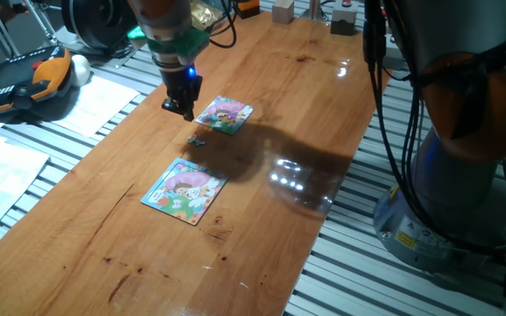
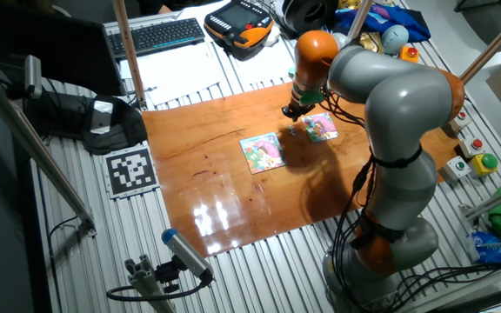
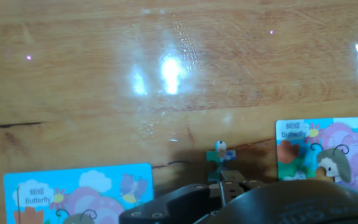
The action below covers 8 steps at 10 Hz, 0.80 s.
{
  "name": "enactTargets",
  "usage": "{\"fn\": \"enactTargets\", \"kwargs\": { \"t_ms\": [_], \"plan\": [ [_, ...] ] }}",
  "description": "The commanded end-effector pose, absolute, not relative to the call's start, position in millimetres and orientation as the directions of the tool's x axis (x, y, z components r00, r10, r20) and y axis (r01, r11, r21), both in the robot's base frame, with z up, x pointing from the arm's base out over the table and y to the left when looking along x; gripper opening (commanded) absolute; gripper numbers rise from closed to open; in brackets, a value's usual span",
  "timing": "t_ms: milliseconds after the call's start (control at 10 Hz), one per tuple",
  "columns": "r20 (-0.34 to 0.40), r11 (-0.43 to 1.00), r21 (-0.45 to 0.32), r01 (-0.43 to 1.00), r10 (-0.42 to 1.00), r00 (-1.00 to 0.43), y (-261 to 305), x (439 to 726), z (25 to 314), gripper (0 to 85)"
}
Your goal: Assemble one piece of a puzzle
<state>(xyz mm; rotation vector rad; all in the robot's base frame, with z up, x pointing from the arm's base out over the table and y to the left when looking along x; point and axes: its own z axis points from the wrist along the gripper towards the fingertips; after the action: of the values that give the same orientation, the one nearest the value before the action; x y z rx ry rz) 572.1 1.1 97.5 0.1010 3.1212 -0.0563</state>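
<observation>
Between two puzzles on the table (image 1: pixel 323 105), the pincer (image 1: pixel 181 109) hangs above the piece (image 3: pixel 220 160).

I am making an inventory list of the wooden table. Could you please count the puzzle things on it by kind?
Square puzzles: 2, the puzzle and the larger puzzle
Loose pieces: 1, the piece, lying on the table between them, in front of the gripper
Total: 3

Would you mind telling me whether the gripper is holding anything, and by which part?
It is holding nothing: the gripper hangs above the tiny pale jigsaw piece on the wooden table, its fingertips closed.
</observation>
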Motion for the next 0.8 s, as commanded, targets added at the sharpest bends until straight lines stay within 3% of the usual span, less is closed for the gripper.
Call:
{"fn": "enactTargets", "kwargs": {
  "t_ms": [0,300,400,600,700],
  "plan": [
    [-0.016,0.998,-0.03,0.064,0.063,-0.998,0.1,572.0,92.8,0.0],
    [-0.033,0.998,-0.023,0.061,0.06,-0.998,0.6,568.9,78.8,0.0],
    [-0.034,0.997,-0.022,0.07,0.069,-0.997,1.8,568.6,77.0,17.0],
    [-0.036,0.996,-0.021,0.085,0.084,-0.996,2.0,569.2,76.0,17.0],
    [-0.035,0.996,-0.022,0.087,0.086,-0.996,1.9,569.5,75.7,34.0]
  ]
}}
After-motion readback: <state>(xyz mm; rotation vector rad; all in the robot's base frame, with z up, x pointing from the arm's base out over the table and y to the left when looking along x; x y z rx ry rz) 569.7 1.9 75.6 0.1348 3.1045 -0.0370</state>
